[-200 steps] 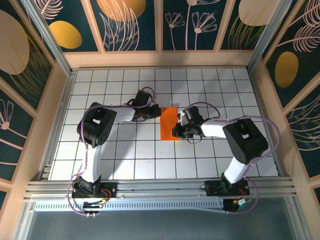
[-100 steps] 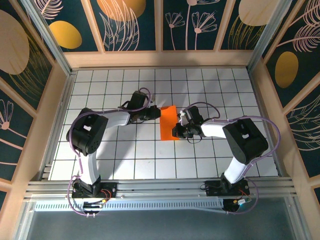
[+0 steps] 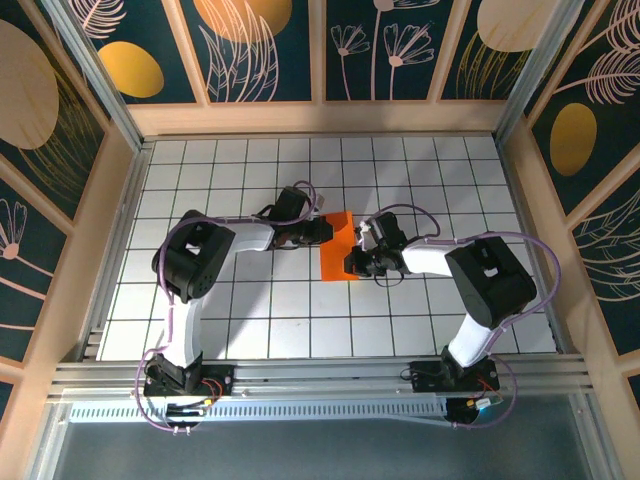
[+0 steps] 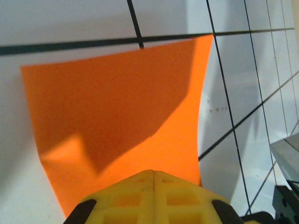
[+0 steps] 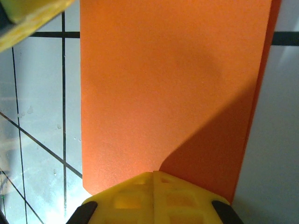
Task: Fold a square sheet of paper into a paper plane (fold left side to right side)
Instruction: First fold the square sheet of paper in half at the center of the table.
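Orange sheet of paper point(image 3: 338, 252) is light and floppy; my shut left gripper point(image 4: 153, 172) moves over it, and my shut right gripper point(image 5: 154, 173) rests at the other side.

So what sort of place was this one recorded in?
Probably a purpose-built robot test booth: a white gridded tabletop, wooden walls with floral panels, and an aluminium mounting rail along the near edge.

White grid-tiled table point(image 3: 250, 310), dark floral wall panels point(image 3: 265, 50), metal rail point(image 3: 320, 375) at near edge
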